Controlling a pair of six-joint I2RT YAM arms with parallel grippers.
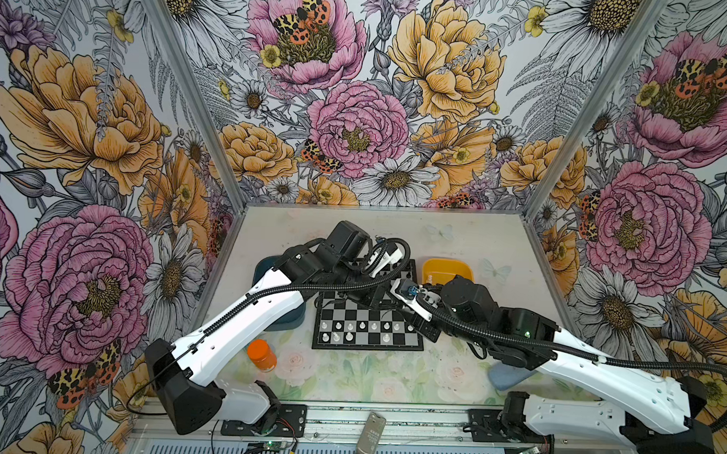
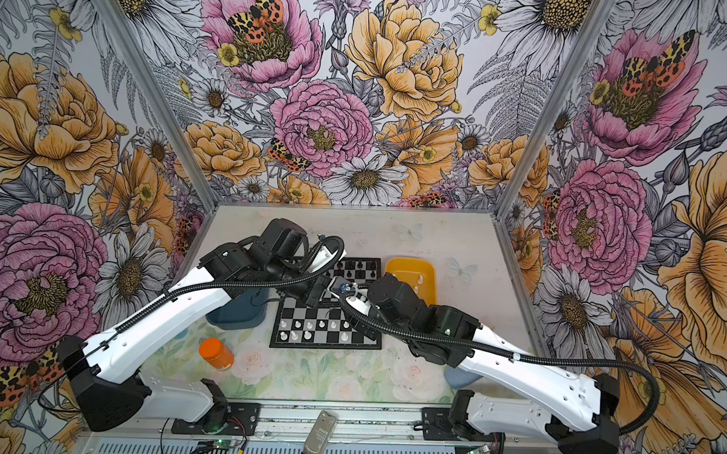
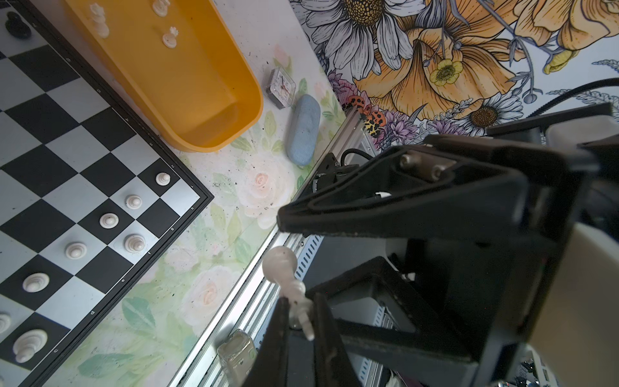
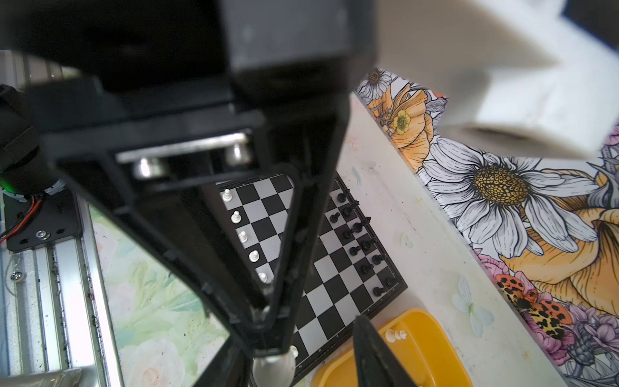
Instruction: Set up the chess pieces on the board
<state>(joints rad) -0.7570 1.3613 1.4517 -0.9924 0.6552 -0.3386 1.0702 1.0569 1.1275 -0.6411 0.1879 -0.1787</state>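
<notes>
Left gripper (image 3: 300, 298) is clamped tight on a white piece (image 3: 279, 263), pinching it by its narrow top end so the round base pokes out past the fingertips. Right gripper (image 4: 294, 338) is nose to nose with it, but its fingers are spread, one on each side of that base, and not squeezing anything as far as I can see.

In both top views the two meet in the air over the right half of the board (image 1: 407, 341), roughly midway between its near and far edges. The arms hide the held piece there.

On the board, white pawns (image 3: 109, 220) line the second row from the near edge, with a few taller white ones (image 3: 29, 343) on the nearest row. Black pieces (image 4: 358, 228) sit along the far rows.

The yellow tray (image 1: 447, 267) is just beside the board's far right corner, with a few white pieces (image 3: 170, 37) lying in it. There's a blue bin (image 1: 285, 322) left of the board and an orange-capped bottle (image 1: 261, 354) at near left.
</notes>
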